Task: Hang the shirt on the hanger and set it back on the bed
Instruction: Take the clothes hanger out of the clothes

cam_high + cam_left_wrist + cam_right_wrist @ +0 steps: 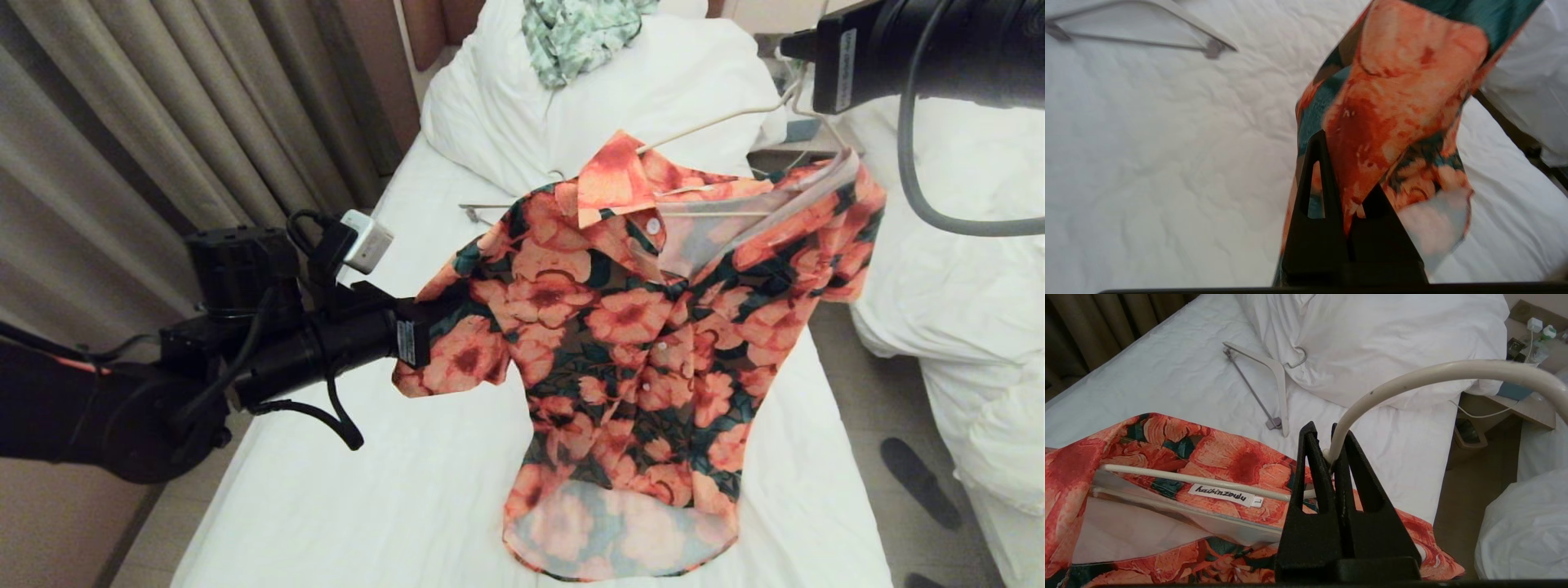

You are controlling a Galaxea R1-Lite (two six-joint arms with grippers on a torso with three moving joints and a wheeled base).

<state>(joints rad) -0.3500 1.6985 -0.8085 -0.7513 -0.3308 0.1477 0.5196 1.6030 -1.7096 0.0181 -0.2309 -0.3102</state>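
The shirt (pixel 645 343) is what we see first, though the largest thing here is the bed (pixel 392 498) beneath it: a long white sheet running away from us to a big white pillow (pixel 522 106) at its far end. A pale green-and-white garment (pixel 575 33) lies bunched on top of that pillow. To the right, across a strip of floor, we see a second bed (pixel 955 278) heaped with rumpled white bedding, and to the left hang beige curtains (pixel 163 122).

The shirt is held up over the middle of the bed, front toward us, collar open, its hem hanging low toward the sheet – whether it touches, we cannot tell. The thin cream-white hanger (pixel 1200 481) runs inside the collar under the neck label, and its neck curves up out of the shirt.

The right gripper (pixel 1331 457), high on the right, is clamped on the hanger's neck just where the hook begins, so the shirt hangs from it. The left gripper (pixel 1347 196), lower on the left, is pinched tight on the sleeve on that side, pulling it out sideways.

A second, thicker hanger (pixel 1274 384) – pale, with a grey bar and a metal hook – lies flat on the sheet just before the pillow, well apart from both grippers.
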